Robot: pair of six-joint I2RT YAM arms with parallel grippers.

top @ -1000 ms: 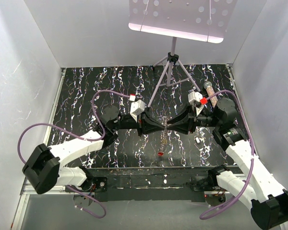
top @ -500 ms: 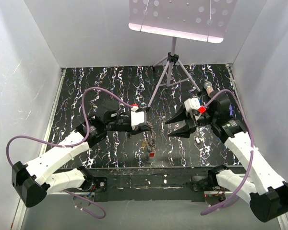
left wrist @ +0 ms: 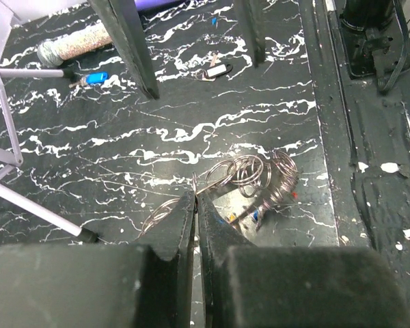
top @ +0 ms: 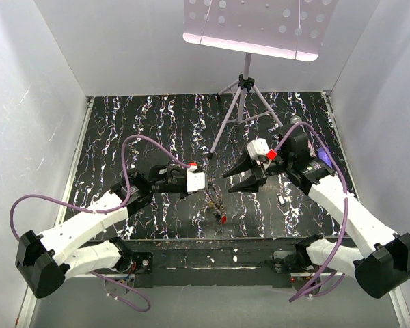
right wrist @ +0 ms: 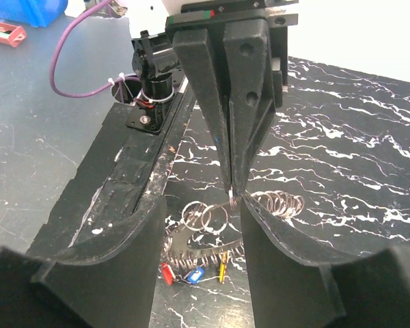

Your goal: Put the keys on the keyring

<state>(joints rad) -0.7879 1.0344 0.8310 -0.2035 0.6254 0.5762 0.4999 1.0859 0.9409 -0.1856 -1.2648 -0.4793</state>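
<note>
Left gripper (left wrist: 195,205) was clamped tight, fingertips pinching one wire loop of the keyring (left wrist: 256,172). The rest of the coil hung from the pinch in the air, above the marbled table (left wrist: 191,116). The keys (right wrist: 195,275), red, blue and yellow heads, bunched at the coil's low end. Right gripper (top: 227,183) faced the left one, fingers spread wide and holding nothing, just beside the pinched loop.

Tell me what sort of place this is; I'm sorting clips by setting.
Likely a robot lab enclosure: white walls box in a black marbled table, with a perforated panel on a tripod.
</note>
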